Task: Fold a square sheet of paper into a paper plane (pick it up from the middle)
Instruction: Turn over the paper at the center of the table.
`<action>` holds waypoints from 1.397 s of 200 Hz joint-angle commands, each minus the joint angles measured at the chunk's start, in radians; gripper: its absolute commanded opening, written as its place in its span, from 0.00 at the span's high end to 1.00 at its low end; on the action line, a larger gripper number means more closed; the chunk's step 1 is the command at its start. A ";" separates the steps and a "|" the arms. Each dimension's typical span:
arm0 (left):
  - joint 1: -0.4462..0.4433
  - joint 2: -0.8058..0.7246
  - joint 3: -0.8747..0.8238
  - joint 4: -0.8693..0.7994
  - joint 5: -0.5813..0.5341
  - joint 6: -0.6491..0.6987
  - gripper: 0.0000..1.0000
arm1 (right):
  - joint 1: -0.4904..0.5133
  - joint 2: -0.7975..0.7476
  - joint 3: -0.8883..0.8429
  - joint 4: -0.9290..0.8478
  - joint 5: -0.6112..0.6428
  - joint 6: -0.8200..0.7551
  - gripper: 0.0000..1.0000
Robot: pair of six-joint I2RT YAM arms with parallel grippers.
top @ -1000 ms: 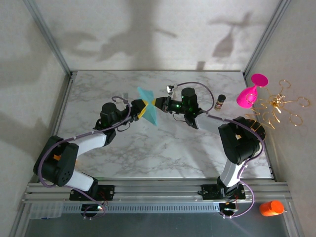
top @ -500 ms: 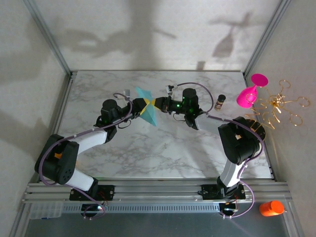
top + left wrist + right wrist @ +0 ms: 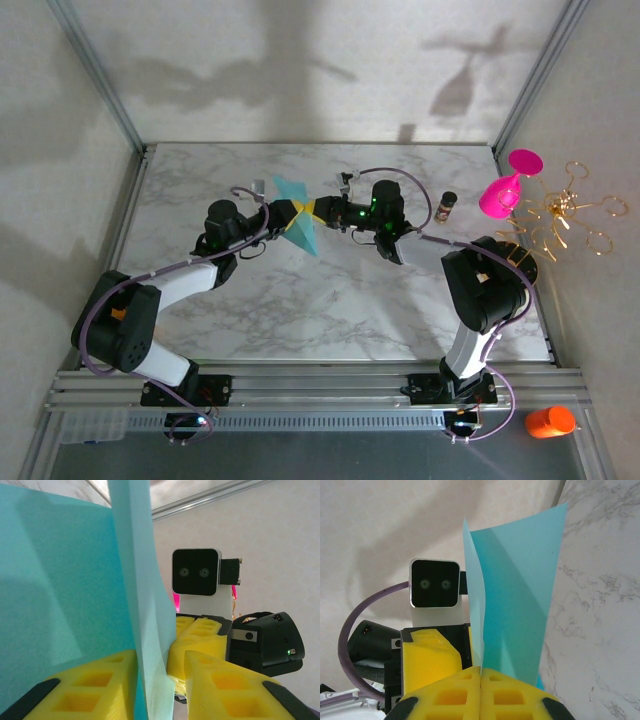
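Little looks folded: my right fingers point(image 3: 445, 695) pinch the sheet of paper point(image 3: 515, 580), standing between my spread left fingers point(image 3: 90, 690); most creases remain.

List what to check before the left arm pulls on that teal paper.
1. Right gripper shut on the teal paper: ok, its jaws meet on the paper's lower edge.
2. Left gripper clamped on the paper: not ok, the paper stands between its jaws with a gap at one side.
3. Grippers clear of each other: cannot tell, they sit very close on either side of the paper.
4. Paper upright between the arms: ok.
5. Pink goblet and small dark jar out of the way: ok, both stand apart to the right.
6. Crease pressed sharp: cannot tell.
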 commanded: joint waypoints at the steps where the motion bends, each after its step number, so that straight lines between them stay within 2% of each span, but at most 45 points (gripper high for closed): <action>1: -0.003 -0.014 -0.003 0.046 0.007 0.028 0.74 | -0.008 -0.025 -0.016 0.037 -0.016 0.008 0.90; 36: 0.001 -0.021 0.007 0.009 -0.011 0.053 0.86 | -0.016 -0.055 -0.018 -0.016 -0.014 -0.041 0.78; 59: 0.005 -0.024 0.018 -0.040 -0.027 0.081 0.90 | -0.034 -0.100 -0.027 -0.111 0.033 -0.121 0.69; 82: 0.014 -0.030 0.046 -0.151 -0.051 0.129 0.90 | -0.039 -0.171 -0.028 -0.309 0.165 -0.289 0.56; 115: 0.016 -0.044 0.141 -0.461 -0.165 0.289 0.90 | -0.040 -0.259 -0.007 -0.583 0.450 -0.507 0.46; 139: 0.006 -0.035 0.246 -0.745 -0.327 0.419 0.90 | -0.040 -0.312 -0.012 -0.683 0.632 -0.597 0.37; 172: -0.039 0.024 0.411 -1.043 -0.618 0.552 0.90 | -0.039 -0.365 -0.037 -0.734 0.771 -0.655 0.26; 210: -0.108 0.143 0.583 -1.284 -0.984 0.619 0.91 | -0.039 -0.408 -0.078 -0.735 0.851 -0.669 0.15; 233: -0.148 0.224 0.663 -1.387 -1.160 0.636 0.92 | -0.041 -0.425 -0.094 -0.732 0.880 -0.667 0.10; 248: -0.173 0.278 0.705 -1.440 -1.254 0.637 0.92 | -0.040 -0.428 -0.097 -0.734 0.884 -0.667 0.09; 279: -0.235 0.406 0.777 -1.521 -1.376 0.644 0.93 | -0.041 -0.425 -0.097 -0.735 0.882 -0.662 0.10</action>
